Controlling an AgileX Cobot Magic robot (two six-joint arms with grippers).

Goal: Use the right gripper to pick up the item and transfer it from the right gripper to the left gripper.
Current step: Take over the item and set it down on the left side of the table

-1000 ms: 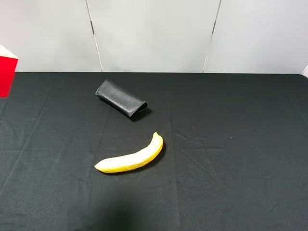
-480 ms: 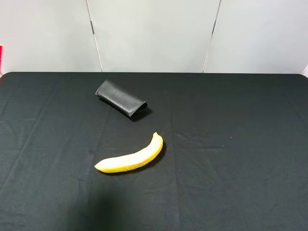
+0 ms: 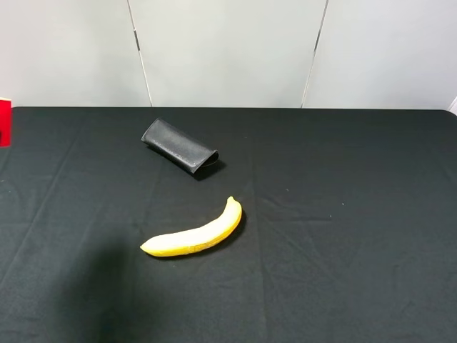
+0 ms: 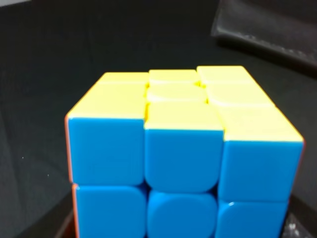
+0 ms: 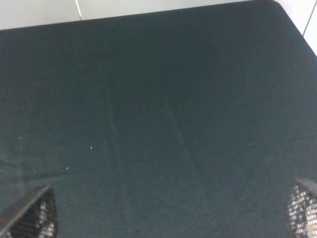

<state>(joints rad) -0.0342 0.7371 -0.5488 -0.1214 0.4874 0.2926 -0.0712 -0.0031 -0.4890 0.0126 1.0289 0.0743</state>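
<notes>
The puzzle cube (image 4: 183, 148) fills the left wrist view, with its yellow face up and its blue face toward the camera. Dark parts of my left gripper (image 4: 181, 230) show at its lower corners, so the gripper is shut on it. In the exterior view only a red sliver of the cube (image 3: 4, 121) shows at the far left edge, above the table; the left arm is out of frame. My right gripper (image 5: 171, 213) is open and empty, with its mesh fingertips (image 5: 29, 213) wide apart over bare black cloth. It is out of the exterior view.
A yellow banana (image 3: 196, 232) lies in the middle of the black tablecloth (image 3: 343, 214). A black leather case (image 3: 180, 146) lies behind it, and shows past the cube in the left wrist view (image 4: 267, 25). A white wall stands behind the table.
The cube's red face at the left edge slid almost out of frame, and now a narrow sliver shows lower down. The shadow on the front cloth has shifted left.
</notes>
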